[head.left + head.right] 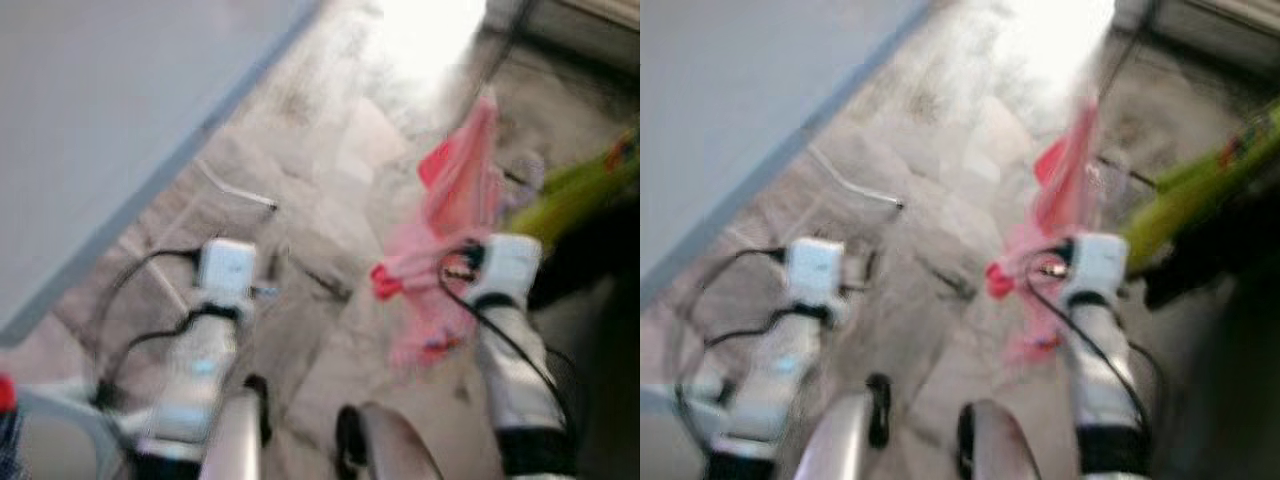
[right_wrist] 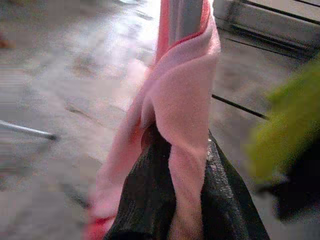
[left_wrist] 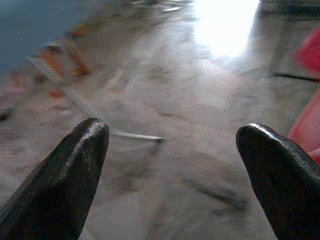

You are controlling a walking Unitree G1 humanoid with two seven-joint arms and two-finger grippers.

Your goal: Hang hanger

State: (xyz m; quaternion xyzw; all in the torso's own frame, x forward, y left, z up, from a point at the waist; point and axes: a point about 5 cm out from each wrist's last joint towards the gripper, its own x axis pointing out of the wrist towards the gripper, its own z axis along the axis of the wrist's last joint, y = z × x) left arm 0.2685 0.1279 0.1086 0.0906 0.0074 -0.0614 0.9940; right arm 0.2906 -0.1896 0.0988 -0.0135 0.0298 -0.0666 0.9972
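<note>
A pink cloth point(image 1: 455, 200) hangs in front of my right arm, over the stone floor. In the right wrist view my right gripper point(image 2: 175, 165) is shut on this cloth, which is wrapped round a grey-silver bar point(image 2: 184, 15) that rises from the fingers. Whether that bar belongs to a hanger I cannot tell. My left gripper point(image 3: 172, 145) is open, and between its two black fingertips point(image 3: 75, 165) there is just floor. The head views are blurred.
A grey table top runs along the left. A thin pale rod point(image 1: 235, 190) lies on the floor ahead of the left arm. A green object point(image 1: 570, 195) and a dark shape stand at the right. Bright glare point(image 1: 430, 40) covers the floor ahead.
</note>
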